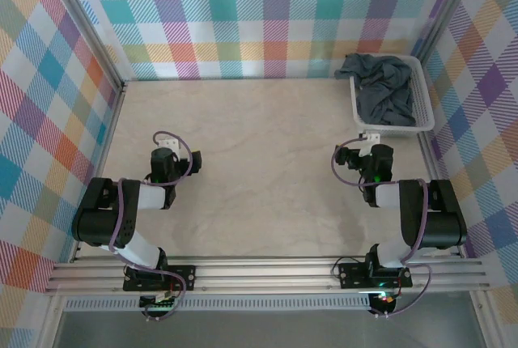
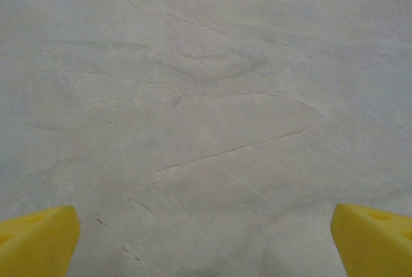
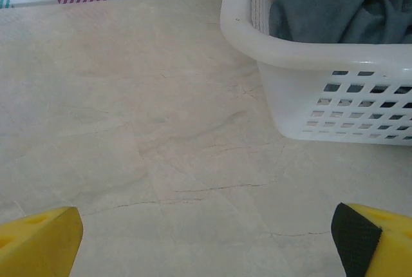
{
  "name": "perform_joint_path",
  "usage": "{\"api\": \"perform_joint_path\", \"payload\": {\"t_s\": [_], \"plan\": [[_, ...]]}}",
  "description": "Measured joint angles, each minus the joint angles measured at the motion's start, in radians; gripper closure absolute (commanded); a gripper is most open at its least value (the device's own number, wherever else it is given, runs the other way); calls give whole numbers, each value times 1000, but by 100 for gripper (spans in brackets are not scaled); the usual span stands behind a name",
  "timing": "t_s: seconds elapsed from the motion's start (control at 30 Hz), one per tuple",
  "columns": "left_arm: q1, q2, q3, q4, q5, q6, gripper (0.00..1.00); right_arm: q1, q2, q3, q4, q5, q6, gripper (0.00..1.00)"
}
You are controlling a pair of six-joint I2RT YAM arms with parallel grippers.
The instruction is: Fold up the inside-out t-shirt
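The pale stone-patterned table (image 1: 259, 170) is seen bare between the arms. At its 1 o'clock corner in the top view the white mesh basket (image 1: 427, 125) is set, and the inside-out t-shirt (image 1: 384, 89) is bunched inside it, not yet spread out. One edge of the cloth is draped over the far rim. As far as a crumpled heap allows a judgement, its long axis is taken to run along the basket's length, from 12 to 6 o'clock.

From the right gripper (image 1: 371, 139) the shirt is found at about 1 o'clock, near. From the left gripper (image 1: 167, 146) it is placed between 2 and 3 o'clock, well apart. The right arm is therefore judged the nearer for the first pick.

In the right wrist view the basket (image 3: 309, 55) and shirt (image 3: 335, 6) are met at 1 o'clock, beyond the right gripper (image 3: 206, 241), whose yellow fingers (image 3: 38, 241) are spread wide on nothing. The left gripper (image 2: 206, 241) is likewise held wide apart and empty above bare table (image 2: 206, 96).

No brand, label or writing can be read.
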Motion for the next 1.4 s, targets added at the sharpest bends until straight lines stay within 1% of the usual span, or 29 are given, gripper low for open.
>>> {"api": "perform_joint_path", "payload": {"t_s": [0.67,0.73,0.77,0.83,0.87,0.93,0.97,1.03,1.1,1.2,1.4], "plan": [[0,0,0,0,0,0,0,-1,-2,1,-6,-4,0,0],[0,-5,0,-4,0,0,0,2,-36,17,-88,2,0,0],[-4,-26,0,-27,-2,2,0,6,-80,35,-166,14,4,0],[-17,-122,5,-130,-14,3,0,10,-178,103,-327,52,52,0],[-27,-203,14,-198,-21,-3,0,11,-219,174,-422,71,84,0],[-52,-359,61,-321,-22,-30,0,10,-235,346,-566,100,145,0],[-68,-429,109,-388,-22,-50,0,8,-211,469,-646,112,183,0],[-100,-512,215,-499,-20,-92,0,-3,-114,725,-790,114,243,0],[-143,-560,326,-608,-8,-139,0,-18,41,995,-904,114,290,0],[-201,-592,410,-732,27,-190,0,-49,265,1291,-1026,121,344,0],[-269,-594,403,-931,106,-229,0,-153,771,1825,-1331,127,409,0]]}}
